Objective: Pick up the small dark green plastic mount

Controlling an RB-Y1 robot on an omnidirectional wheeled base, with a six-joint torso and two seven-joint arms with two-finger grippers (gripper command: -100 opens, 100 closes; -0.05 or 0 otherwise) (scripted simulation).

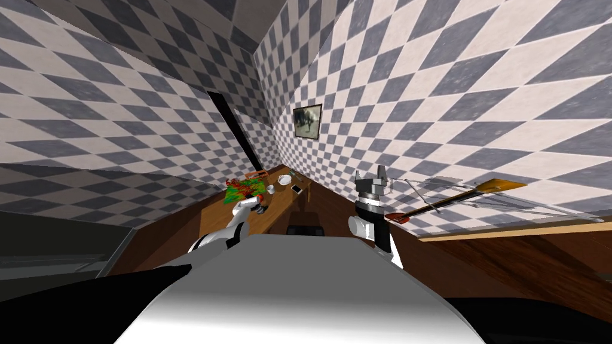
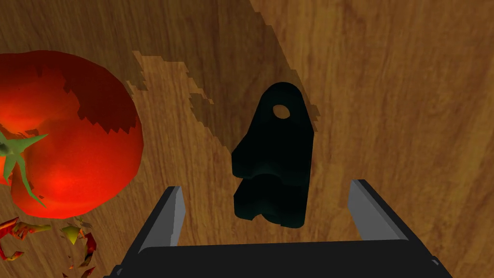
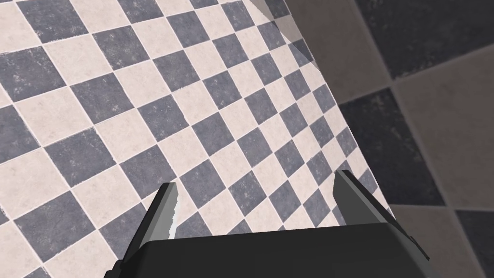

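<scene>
Small dark green plastic mount (image 2: pixel 272 159) lies flat on the brown wooden table (image 2: pixel 410 96). It is near-black in shade, with a rounded end and one round hole through it. The holed end points away from the left gripper (image 2: pixel 267 187).

Left gripper: the two light grey blade fingers (image 2: pixel 174 212) are spread wide, one on each side of the mount. Seen along the gripper, the mount's near end sits in the gap between them. Neither finger touches it, and there is bare wood on both sides. I can't tell how high the tips are above the table.

A glossy red tomato with a green stalk (image 2: pixel 72 145) sits on the same table, beyond one finger and apart from the mount. Small red and yellow-green scraps (image 2: pixel 79 241) lie just beside the tomato. A jagged shadow falls over the wood around the mount and across the tomato's top.

From the head camera, the left arm reaches down to the table (image 1: pixel 278 206) by a red and green heap (image 1: pixel 242 191). Further along the table are a white cup (image 1: pixel 271 189), a white bowl (image 1: pixel 285 179) and a flat white phone-like slab (image 1: pixel 296 189).

Right gripper (image 1: pixel 372 174) is held up on the robot's right, well away from the table. Its fingers (image 3: pixel 166 212) are spread and hold nothing.
</scene>
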